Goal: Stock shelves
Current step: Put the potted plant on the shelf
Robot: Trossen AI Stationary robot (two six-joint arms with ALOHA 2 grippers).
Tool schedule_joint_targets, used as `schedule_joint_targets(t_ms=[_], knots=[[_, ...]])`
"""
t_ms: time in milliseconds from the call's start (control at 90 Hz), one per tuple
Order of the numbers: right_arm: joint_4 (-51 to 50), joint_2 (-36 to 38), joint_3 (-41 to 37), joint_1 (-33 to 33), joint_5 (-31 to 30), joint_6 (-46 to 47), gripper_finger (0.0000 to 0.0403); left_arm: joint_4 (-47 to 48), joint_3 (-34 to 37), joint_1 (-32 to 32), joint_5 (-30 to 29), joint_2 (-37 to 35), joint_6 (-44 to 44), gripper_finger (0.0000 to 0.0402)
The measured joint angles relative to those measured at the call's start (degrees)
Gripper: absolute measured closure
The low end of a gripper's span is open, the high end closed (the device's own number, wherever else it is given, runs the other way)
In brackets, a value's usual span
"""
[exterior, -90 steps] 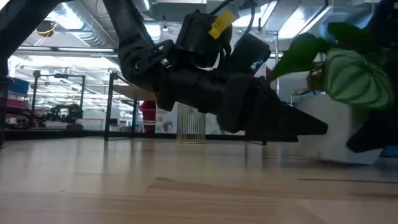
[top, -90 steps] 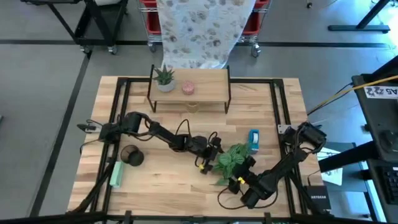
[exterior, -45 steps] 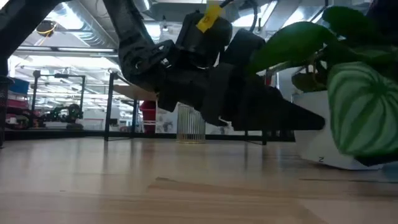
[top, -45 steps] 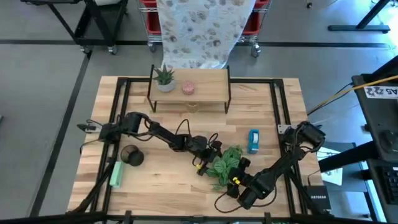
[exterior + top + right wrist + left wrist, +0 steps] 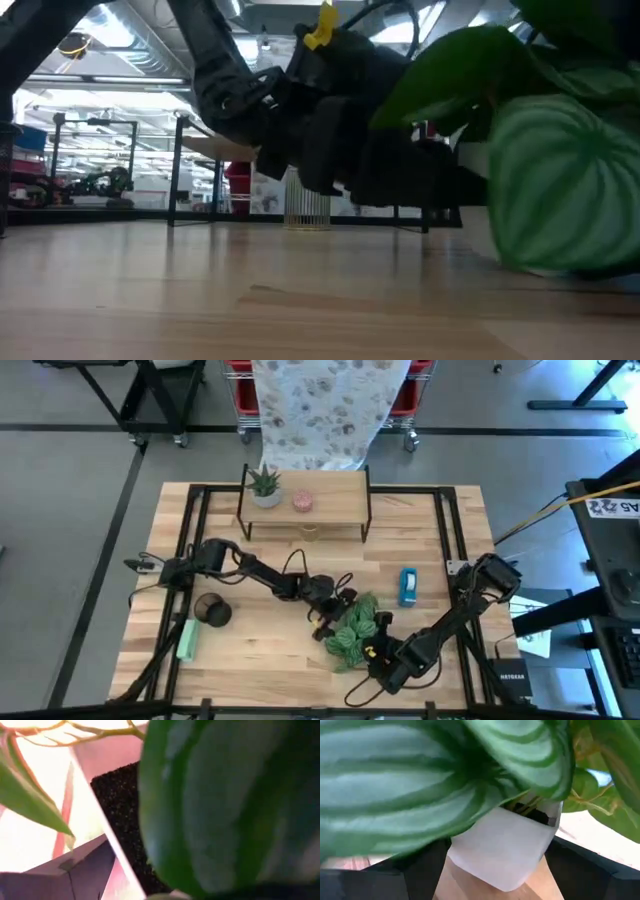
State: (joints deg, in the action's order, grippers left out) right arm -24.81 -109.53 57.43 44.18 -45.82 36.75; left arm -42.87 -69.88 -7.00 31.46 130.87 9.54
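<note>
I see my left jaws (image 5: 335, 618) spread on either side of the plant's white pot (image 5: 502, 847); I cannot tell how my right jaws (image 5: 372, 648) stand behind its leaves. The leafy plant (image 5: 352, 632) sits mid-bench (image 5: 250, 660). The shelves (image 5: 305, 502) stand at the far edge, well apart.

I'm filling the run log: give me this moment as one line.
stage: plant handover mid-table | leafy potted plant between both arms | left pincer open around its white pot | right pincer beside pot | shelves: succulent, pink item
</note>
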Motion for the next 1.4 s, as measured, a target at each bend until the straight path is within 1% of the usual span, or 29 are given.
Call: schedule_joint_targets(t_ms=[289, 456, 589, 711, 778, 956, 1056, 1133, 1222, 1289, 1400], knots=[[1.25, -0.07, 0.02, -0.68, -0.87, 0.02, 0.0052, -0.02, -0.1, 0.26, 5.55, 0.0, -1.98, 0.0102], [2.54, -0.07, 0.0, -0.71, -0.51, 1.11, 0.0052, 0.57, -0.1, 0.26, 6.82, 0.0, -2.29, 0.0103], [2.26, -0.07, 0.0, -0.72, 1.17, 8.89, 0.0052, 2.98, -0.1, 1.01, 7.43, 0.1, -2.87, 0.0103], [1.41, -0.07, -0.03, -0.76, 5.06, 17.29, 0.0052, 5.56, 0.06, 1.78, 8.47, 0.35, -3.42, 0.0103], [1.0, -0.07, -0.05, -0.61, 6.21, 21.78, 0.0052, 6.17, 0.06, 2.19, 9.02, 0.35, -3.52, 0.0103], [-1.99, -0.05, -0.13, 1.71, 5.15, 31.6, 0.0052, 7.92, 0.06, 2.73, 9.67, 0.32, -3.4, 0.0103], [-4.42, -0.03, -0.17, 3.14, 4.48, 37.26, 0.0052, 8.72, 0.08, 2.77, 9.57, -0.04, -3.32, 0.0103], [-4.48, -0.03, -0.18, 3.89, 3.76, 39.41, 0.0052, 7.76, 0.14, 2.63, 9.09, -0.04, -3.53, 0.0103], [-3.61, -0.03, -0.18, 4.13, 3.41, 39.54, 0.0052, 7.21, 0.14, 2.1, 5.43, -0.04, -2.71, 0.0103], [-3.55, -0.03, -0.18, 4.11, 3.43, 39.54, 0.0052, 7.82, 0.14, 1.64, 3.36, -0.05, 0.99, 0.0103], [-3.6, -0.03, -0.18, 4.05, 3.88, 39.4, 0.0052, 8.28, 0.14, 0.92, 2.55, -0.04, 8.12, 0.0103]])
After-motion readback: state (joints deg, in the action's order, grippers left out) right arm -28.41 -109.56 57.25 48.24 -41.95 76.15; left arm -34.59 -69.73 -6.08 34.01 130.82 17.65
